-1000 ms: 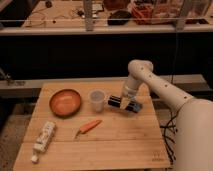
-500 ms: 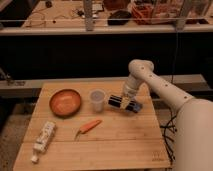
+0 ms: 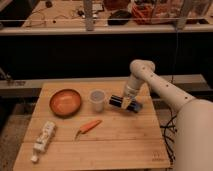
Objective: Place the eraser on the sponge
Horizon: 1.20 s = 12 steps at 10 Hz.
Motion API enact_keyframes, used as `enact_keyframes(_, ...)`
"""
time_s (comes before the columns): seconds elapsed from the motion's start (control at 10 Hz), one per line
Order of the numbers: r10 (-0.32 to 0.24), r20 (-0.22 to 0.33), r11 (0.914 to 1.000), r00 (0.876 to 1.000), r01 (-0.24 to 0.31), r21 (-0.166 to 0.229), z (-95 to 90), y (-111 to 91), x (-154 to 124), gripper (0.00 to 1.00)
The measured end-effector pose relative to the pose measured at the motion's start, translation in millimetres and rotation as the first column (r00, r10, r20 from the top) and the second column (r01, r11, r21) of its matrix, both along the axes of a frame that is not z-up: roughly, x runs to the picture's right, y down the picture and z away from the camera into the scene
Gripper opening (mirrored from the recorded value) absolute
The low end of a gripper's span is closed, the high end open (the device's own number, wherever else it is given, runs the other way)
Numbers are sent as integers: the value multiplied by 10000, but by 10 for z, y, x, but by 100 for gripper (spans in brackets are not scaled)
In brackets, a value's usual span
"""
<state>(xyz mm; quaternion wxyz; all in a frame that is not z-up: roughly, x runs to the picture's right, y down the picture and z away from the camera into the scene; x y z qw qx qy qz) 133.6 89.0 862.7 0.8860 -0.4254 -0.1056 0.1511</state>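
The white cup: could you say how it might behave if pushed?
Upright and fairly tall, the cup could tip if pushed high. It looks thin-walled, so probably light and easily slid. The claw hangs close beside it.

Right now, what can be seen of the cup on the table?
The cup is small, whitish, seemingly translucent plastic, upright with its mouth open upward. It stands on the wooden table between the orange bowl on its left and the gripper, which is low over the table close on its right. Whether anything is inside cannot be told.
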Motion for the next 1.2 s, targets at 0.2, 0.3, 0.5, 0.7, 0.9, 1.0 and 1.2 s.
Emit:
enact_keyframes(0.2, 10, -17, 10000, 10000, -10, 8, 9, -29, -38, 2)
enact_keyframes(0.3, 16, -22, 10000, 10000, -16, 5, 14, -47, -70, 2)
enact_keyframes(0.5, -5, -36, 10000, 10000, 5, -16, 14, -41, -83, 2)
enact_keyframes(0.7, -4, -33, 10000, 10000, 4, 1, 14, -47, -99, 7)
enact_keyframes(0.9, 42, -52, 10000, 10000, -42, 11, 24, -78, -118, 8)
enact_keyframes(1.0, 59, -77, 10000, 10000, -59, -5, 25, -86, -111, 8)
enact_keyframes(1.2, 135, -127, 9999, 9998, -136, -58, 33, -77, -75, 2)
